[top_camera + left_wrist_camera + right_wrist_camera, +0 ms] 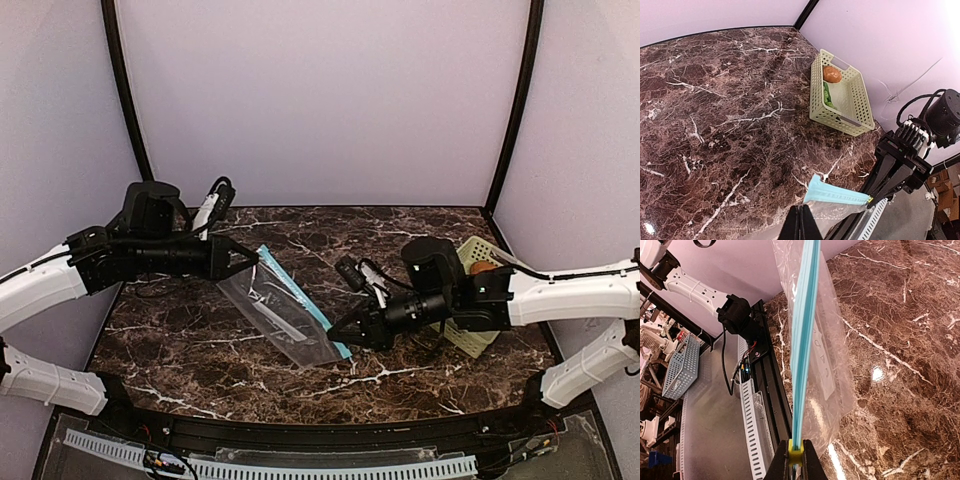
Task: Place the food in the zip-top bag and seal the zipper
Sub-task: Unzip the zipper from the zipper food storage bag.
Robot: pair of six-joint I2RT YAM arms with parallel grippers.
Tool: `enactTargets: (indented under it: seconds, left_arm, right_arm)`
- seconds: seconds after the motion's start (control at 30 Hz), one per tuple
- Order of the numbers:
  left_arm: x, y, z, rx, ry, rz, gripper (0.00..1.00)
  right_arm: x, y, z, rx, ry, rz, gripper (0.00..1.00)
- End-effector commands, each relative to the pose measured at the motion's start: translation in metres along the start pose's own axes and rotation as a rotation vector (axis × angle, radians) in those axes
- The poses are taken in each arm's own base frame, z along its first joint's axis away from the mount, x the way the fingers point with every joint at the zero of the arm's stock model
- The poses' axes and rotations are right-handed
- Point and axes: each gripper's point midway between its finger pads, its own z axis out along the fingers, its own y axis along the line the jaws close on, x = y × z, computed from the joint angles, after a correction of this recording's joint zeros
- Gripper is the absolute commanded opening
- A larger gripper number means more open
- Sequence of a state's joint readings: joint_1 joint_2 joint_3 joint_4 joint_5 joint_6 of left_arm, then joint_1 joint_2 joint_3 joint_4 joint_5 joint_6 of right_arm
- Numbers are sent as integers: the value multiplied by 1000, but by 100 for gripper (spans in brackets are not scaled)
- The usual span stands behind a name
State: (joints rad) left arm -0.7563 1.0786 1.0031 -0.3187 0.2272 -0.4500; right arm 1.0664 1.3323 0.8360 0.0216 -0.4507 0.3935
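Observation:
The clear zip-top bag [278,312] hangs stretched between my two grippers above the marble table. My left gripper [248,258] is shut on the bag's far corner; in the left wrist view its fingertips [801,224] pinch the clear plastic just below the teal zipper [837,194]. My right gripper [342,335] is shut on the yellow slider [796,449] at the near end of the zipper [804,340]. The brown-orange oval [832,74] and the green vegetable [827,95] lie in the pale green basket [855,105], apart from the bag.
The slotted basket [478,330] stands at the table's right side, under my right arm. The bag's white label [822,365] shows through the plastic. A black rail and a white slotted strip [300,465] run along the table's near edge.

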Motion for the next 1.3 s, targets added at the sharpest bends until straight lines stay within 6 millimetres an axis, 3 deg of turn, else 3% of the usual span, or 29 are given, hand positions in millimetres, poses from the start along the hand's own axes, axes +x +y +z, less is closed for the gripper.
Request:
enactTargets:
  seconds: [0.0,0.6,1.07,1.17,1.27]
  left_arm:
    - [-14,9,-7,-32,-72,-5,1]
    - [-8,12,-15,-25,-70,-8,1]
    - [-14,9,-17,-13,-79,13,1]
    - [-12,-2,-15,50,-60,39,1]
    - [-6,-22,-14,169,-20,82,1]
  right_arm:
    - [17,-1,-6,3,47,40,0]
    - [22,0,-19,25,37,65,0]
    - [37,-4,-23,42,54,93,0]
    - [34,-4,-24,47,49,88,3]
    - [28,-1,-26,42,35,78,13]
